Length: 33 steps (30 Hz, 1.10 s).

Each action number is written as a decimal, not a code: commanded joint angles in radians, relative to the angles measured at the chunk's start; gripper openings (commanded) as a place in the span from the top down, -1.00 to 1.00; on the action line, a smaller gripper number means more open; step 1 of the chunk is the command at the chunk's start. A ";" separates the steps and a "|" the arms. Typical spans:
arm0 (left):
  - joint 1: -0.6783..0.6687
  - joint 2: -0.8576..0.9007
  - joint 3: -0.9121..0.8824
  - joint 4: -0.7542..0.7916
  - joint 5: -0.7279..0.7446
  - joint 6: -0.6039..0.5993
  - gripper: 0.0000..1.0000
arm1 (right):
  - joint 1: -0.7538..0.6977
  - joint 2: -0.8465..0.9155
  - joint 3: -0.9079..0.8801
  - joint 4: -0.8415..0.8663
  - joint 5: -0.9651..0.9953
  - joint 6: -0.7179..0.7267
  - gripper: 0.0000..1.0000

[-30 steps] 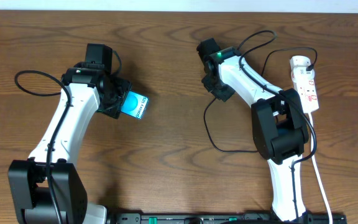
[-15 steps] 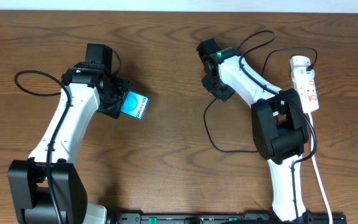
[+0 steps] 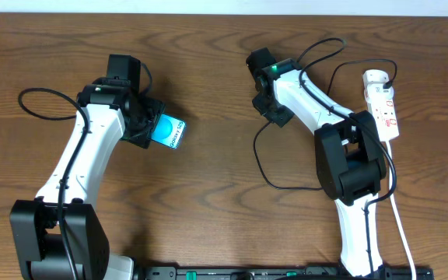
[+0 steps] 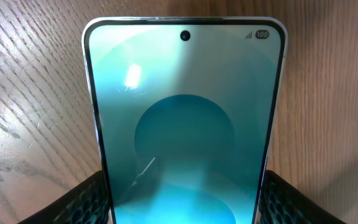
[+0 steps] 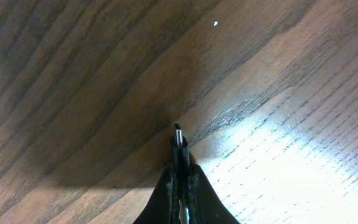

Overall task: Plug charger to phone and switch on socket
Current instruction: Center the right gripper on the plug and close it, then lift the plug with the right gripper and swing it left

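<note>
The phone (image 3: 169, 131) with its cyan screen lies left of centre, and my left gripper (image 3: 148, 128) is shut on its two long edges. In the left wrist view the phone (image 4: 185, 118) fills the frame, the black fingers (image 4: 89, 202) pressed against its sides. My right gripper (image 3: 273, 110) is shut on the charger (image 5: 178, 144), whose small plug tip sticks out past the pinched fingers just above the wood. The charger's thin black cable (image 3: 267, 173) loops down and back across the table. The socket (image 3: 383, 103), a white strip with red switches, lies at the far right.
The right arm's elbow is between the cable loop and the socket. A white cord (image 3: 400, 225) runs from the socket toward the front edge. Another black cable (image 3: 41, 105) loops beside the left arm.
Nothing has visibly moved in the overhead view; both arms and the phone hold their places.
</note>
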 commanded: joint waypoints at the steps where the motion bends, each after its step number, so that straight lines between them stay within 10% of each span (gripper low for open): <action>1: 0.000 0.000 -0.002 -0.003 0.002 0.013 0.86 | 0.011 0.026 -0.002 -0.005 0.023 0.009 0.97; 33: 0.000 0.000 -0.002 -0.006 0.002 0.013 0.86 | -0.002 0.018 0.029 -0.002 -0.011 -0.127 0.98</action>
